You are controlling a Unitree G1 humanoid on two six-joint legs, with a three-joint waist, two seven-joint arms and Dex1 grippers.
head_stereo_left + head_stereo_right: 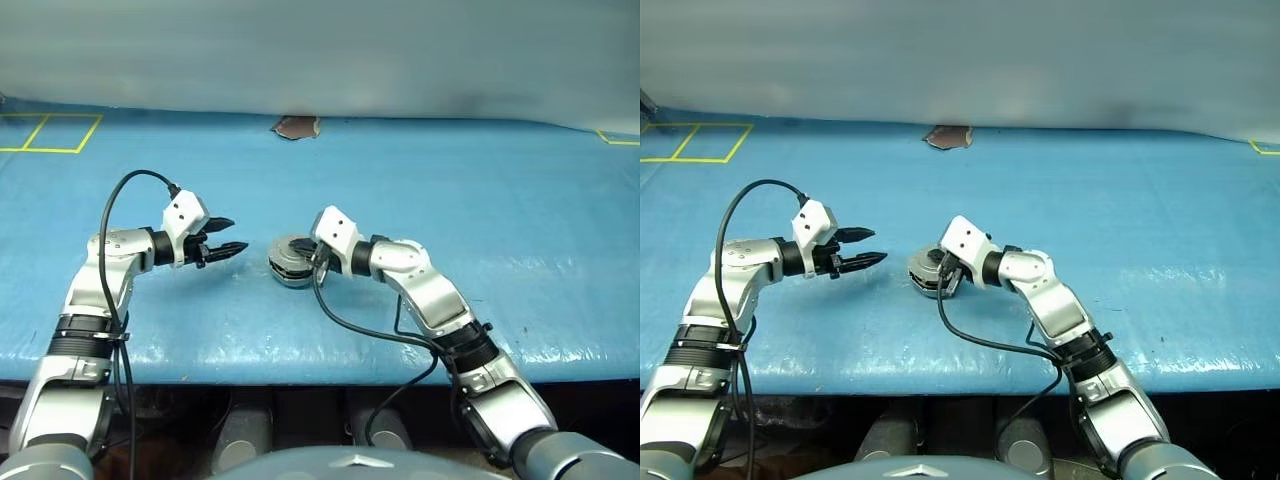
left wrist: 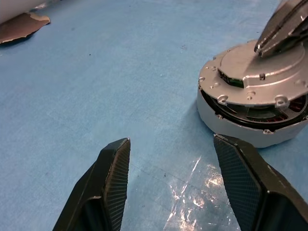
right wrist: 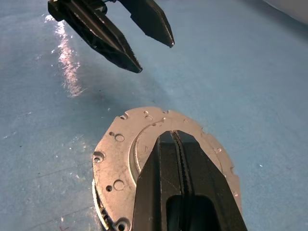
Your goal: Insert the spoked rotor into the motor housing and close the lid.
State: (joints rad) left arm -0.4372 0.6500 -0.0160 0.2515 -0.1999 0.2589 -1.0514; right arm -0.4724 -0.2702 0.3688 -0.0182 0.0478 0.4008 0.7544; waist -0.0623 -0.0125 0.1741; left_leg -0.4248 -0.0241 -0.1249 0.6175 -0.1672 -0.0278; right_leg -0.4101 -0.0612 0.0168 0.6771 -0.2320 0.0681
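Pressing on silver lid (image 3: 144,144), closed right gripper (image 3: 174,137); left gripper (image 2: 171,159) open. Rigid, heavy, slippery metal; best grasped by rim.

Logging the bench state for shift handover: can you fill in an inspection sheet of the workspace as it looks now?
Surface: blue table, shiny patches, yellow tape lines at its far corners.
Job's things: lid, silver face up, lies tilted on the housing with a gap showing; not seated. Rotor cannot be made out.
Clutter: brown torn patch at the far edge.
Grippers: left gripper open, empty, beside the housing. Right gripper shut, tips pressing on the lid.
Cables: black cables loop off both wrists, clear of the parts.
Surroundings: grey wall behind.
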